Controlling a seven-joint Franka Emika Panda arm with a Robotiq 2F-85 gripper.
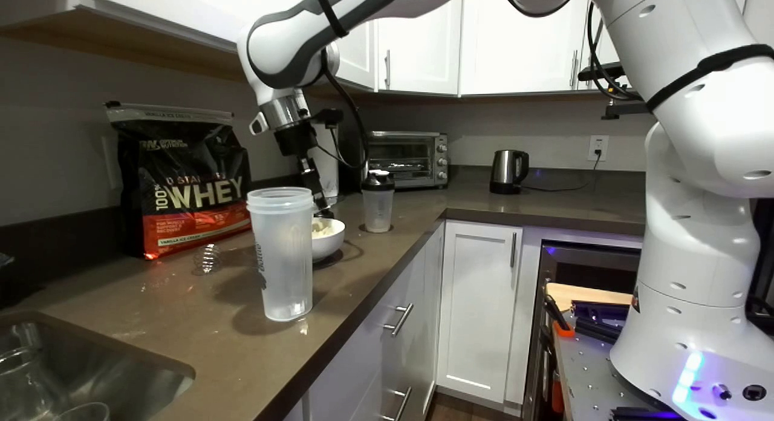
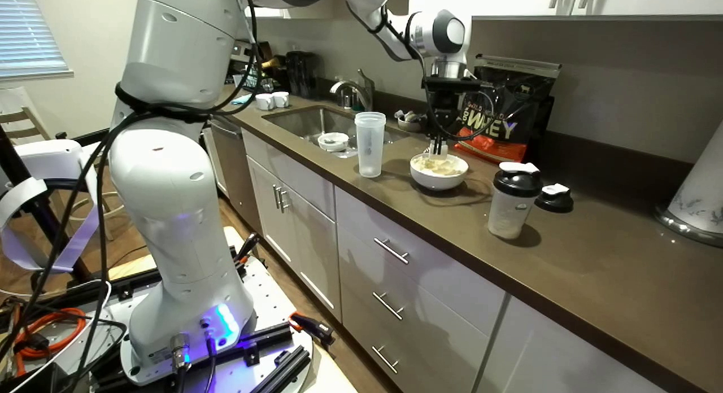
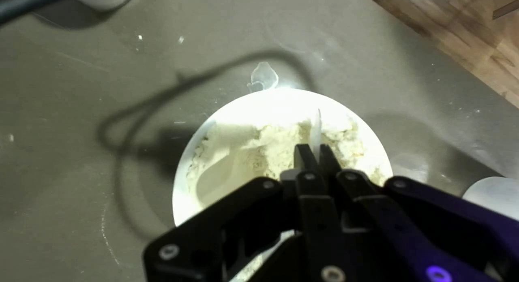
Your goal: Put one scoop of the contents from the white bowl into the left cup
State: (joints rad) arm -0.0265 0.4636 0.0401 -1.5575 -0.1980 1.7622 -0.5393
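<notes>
The white bowl (image 2: 438, 183) stands on the counter in both exterior views and holds pale yellow powder (image 3: 279, 146). Over it, pointing down, is my gripper (image 3: 315, 147), its fingertips just above or at the powder. A thin pale strip of the scoop (image 3: 316, 126) sticks out from between the narrowed fingers, so they are shut on it; the scoop's head is not clearly visible. The left cup (image 1: 283, 257), a tall frosted tumbler without a lid, stands upright beside the bowl on the sink side, apart from it. It appears to be empty.
A shaker with a black lid (image 2: 514, 204) stands on the bowl's far side from the tumbler, near a loose black lid (image 2: 554, 199). Behind are the whey bag (image 1: 187, 194) and a wire whisk ball (image 1: 207, 259). The sink (image 1: 169, 385) and counter edge (image 2: 452, 235) lie close by.
</notes>
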